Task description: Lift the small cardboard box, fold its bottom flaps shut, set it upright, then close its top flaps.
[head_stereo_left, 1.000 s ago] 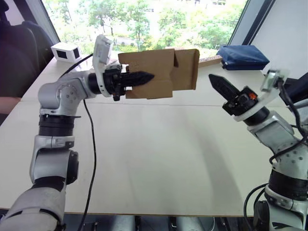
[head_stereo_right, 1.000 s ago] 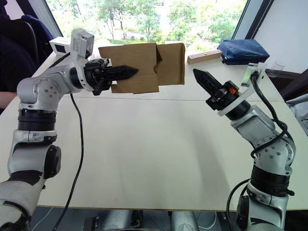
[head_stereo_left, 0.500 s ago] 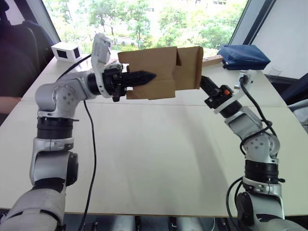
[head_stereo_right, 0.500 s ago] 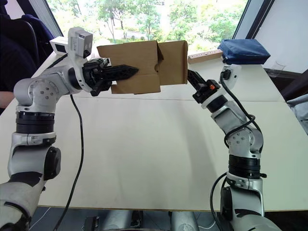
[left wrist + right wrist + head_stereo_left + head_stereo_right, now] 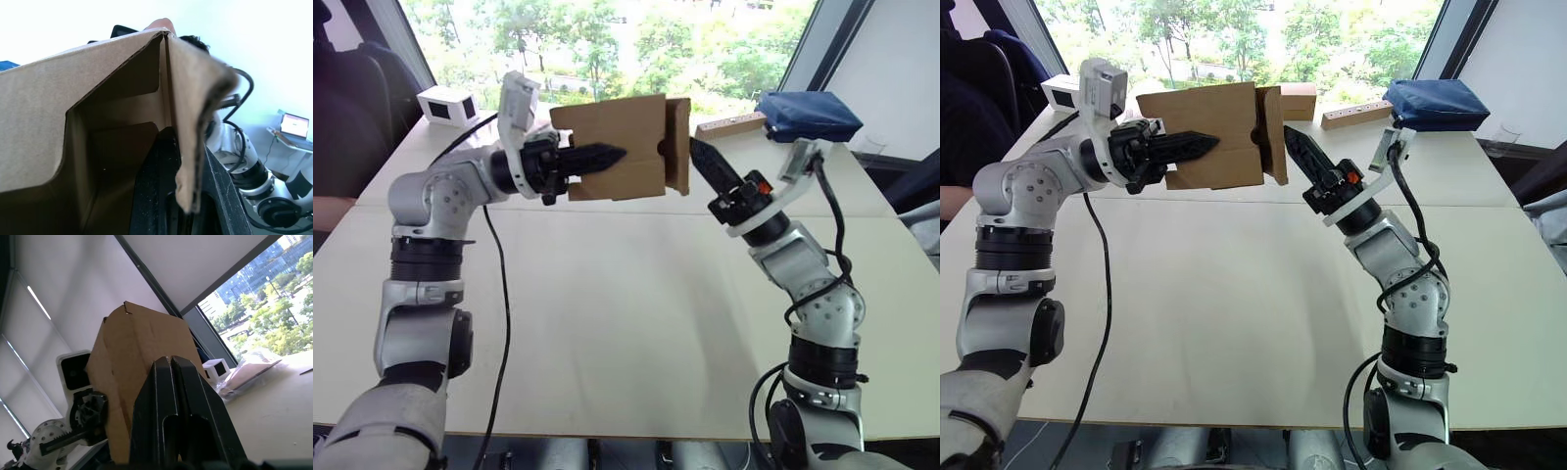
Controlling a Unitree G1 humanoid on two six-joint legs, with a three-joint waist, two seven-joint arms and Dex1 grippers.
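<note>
The small cardboard box (image 5: 612,147) hangs in the air above the far half of the table, its long side facing me. My left gripper (image 5: 607,154) is shut on its front wall, one finger (image 5: 156,196) inside and one outside. At the box's right end a brown flap (image 5: 677,145) stands edge-on, folded toward the opening. My right gripper (image 5: 697,152) is shut, its pointed tip up against that flap from the right. In the right wrist view the shut fingers (image 5: 171,396) rest against the box (image 5: 142,347).
The white table (image 5: 626,323) stretches below. A white box with a dark window (image 5: 447,104) sits at the far left, a blue bag (image 5: 806,115) and a wooden bar (image 5: 732,124) at the far right. Another brown box (image 5: 1298,98) stands behind. A black cable (image 5: 499,294) hangs from my left arm.
My right gripper swung in from the right to the box's end. The right-end flap, spread flat before, has turned edge-on. The left gripper and the box stayed put.
</note>
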